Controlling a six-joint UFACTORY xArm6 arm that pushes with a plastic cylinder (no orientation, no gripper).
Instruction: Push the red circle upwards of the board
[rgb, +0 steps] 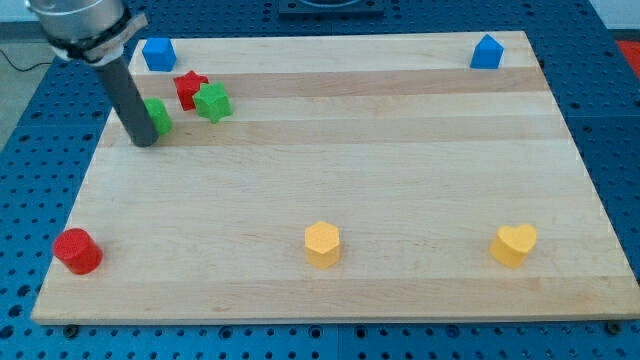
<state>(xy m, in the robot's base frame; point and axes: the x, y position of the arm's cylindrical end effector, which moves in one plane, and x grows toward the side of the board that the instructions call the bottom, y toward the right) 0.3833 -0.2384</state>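
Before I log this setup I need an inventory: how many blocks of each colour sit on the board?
Blue: 2, blue block at the top left and blue block at the top right
Red: 2, red star and red circle
Green: 2, green star and green block
Yellow: 2, yellow hexagon and yellow heart
Total: 8

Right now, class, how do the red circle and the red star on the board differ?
The red circle is a round cylinder; the red star has points. The red circle stands alone near the view's bottom left corner; the red star sits near the view's top left, touching or nearly touching a green star. My tip is close to the red star's group, far from the red circle. Both are red and rest on the board.
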